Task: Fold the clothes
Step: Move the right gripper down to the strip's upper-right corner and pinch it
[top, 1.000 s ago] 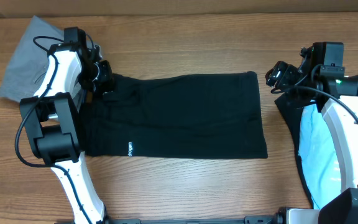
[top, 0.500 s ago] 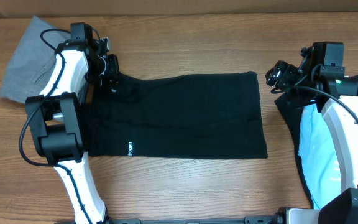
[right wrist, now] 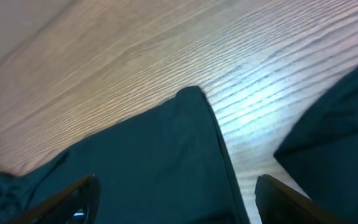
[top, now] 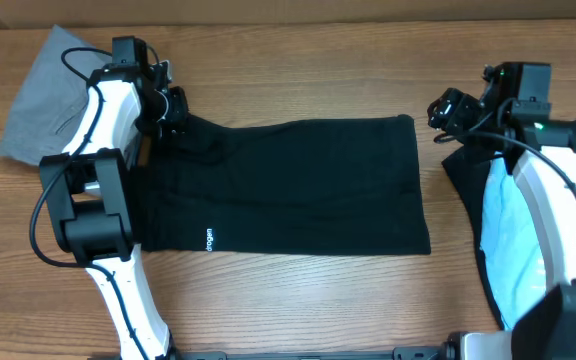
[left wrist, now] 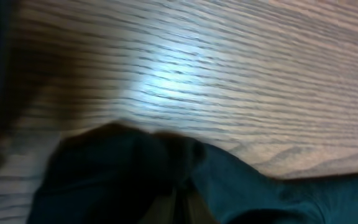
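The large black shirt [top: 288, 185] lies flat as a wide rectangle in the middle of the table, with small white hem text [top: 208, 239] near its front left. My left gripper [top: 172, 110] sits at the shirt's far left corner. In the left wrist view the gripper [left wrist: 180, 208] is shut on bunched black fabric [left wrist: 117, 168]. My right gripper [top: 444, 108] hangs open just right of the shirt's far right corner. In the right wrist view its fingers [right wrist: 73, 199] stand wide apart over that corner [right wrist: 166, 149].
Grey trousers [top: 40, 95] lie at the far left behind the left arm. A light-blue tee [top: 516, 250] lies on another dark garment [top: 463, 180] at the right edge, under the right arm. Bare wood shows in front of the shirt.
My left gripper moved toward the far edge and shut on the shirt's far left corner. The right gripper shifted slightly toward the far edge.
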{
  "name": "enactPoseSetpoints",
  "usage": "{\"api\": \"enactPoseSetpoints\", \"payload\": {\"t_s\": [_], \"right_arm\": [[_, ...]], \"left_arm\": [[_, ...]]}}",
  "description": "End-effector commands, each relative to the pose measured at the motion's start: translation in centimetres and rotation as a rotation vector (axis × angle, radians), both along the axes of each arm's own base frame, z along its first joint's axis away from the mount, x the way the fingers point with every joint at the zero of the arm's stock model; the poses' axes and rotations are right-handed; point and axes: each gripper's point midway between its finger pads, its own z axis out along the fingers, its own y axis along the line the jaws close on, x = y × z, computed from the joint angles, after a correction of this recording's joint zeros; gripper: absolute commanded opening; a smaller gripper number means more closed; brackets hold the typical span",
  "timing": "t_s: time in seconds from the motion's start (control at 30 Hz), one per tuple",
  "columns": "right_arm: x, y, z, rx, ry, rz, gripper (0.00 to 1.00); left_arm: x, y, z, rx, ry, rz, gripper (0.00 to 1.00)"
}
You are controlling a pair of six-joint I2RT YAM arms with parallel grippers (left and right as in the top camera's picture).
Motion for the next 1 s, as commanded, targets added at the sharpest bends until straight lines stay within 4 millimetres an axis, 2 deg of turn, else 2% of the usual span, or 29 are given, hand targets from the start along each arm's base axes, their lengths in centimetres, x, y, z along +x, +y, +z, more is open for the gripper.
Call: {"api": "enactPoseSetpoints", "payload": {"t_s": [0.0,0.17,0.23,0.4,0.63,0.77,0.97], "right_arm": [[2.2,-0.5,-1.6,-0.008,-0.011,-0.007,0.84],[5.5,-0.8,-3.7,-0.012,-0.072,-0.007,0.78],[6.6,-0.9,-5.2,-0.013,-0.078,-0.007,0.78],[7.8,-1.0,-7.7,-0.013,-0.075,-0.007,0.78],[8.4,-0.9,-11.5,-0.001,-0.036,-0.001,0.82],[8.3,0.3,-13.6,0.058,-0.008,0.040,0.83],[8.0,1.4,-14.8,0.072,0.004,0.114,0.83]], "left_arm": [[0.8,0.5,2.1,-0.043,-0.045,0.047,0.04],[0.8,-0.5,2.5,-0.100,-0.053,0.019,0.06],[0.7,-1.1,2.6,-0.130,-0.049,0.007,0.08],[-0.3,-1.7,2.5,-0.163,-0.008,0.001,0.10],[-2.0,-1.8,2.0,-0.164,0.062,-0.016,0.16],[-2.2,-1.4,1.8,-0.139,0.070,-0.011,0.26],[-2.3,-0.7,1.7,-0.125,0.076,0.004,0.47]]}}
